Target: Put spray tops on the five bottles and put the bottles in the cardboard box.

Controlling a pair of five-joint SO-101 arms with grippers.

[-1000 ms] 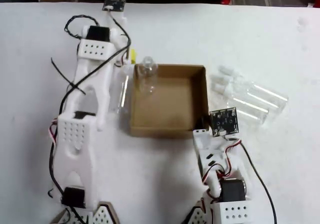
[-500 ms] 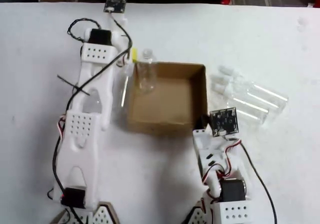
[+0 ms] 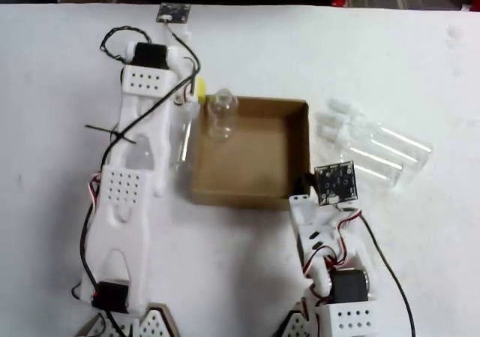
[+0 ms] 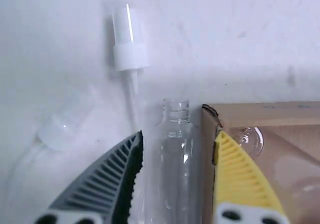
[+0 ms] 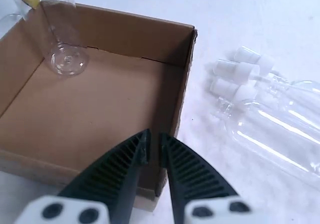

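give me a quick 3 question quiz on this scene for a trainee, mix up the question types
1. True or false: the bottle between the left gripper's open fingers already wears a spray top.
2. Multiple choice: the capped bottles lie a) inside the cardboard box, b) on the table beside the box, c) upright on the box's rim.
3. Short answer: in the left wrist view, what lies on the table beyond the bottle's neck?
Key: 1 false, its neck is open. 2 b. 3 a loose spray top.
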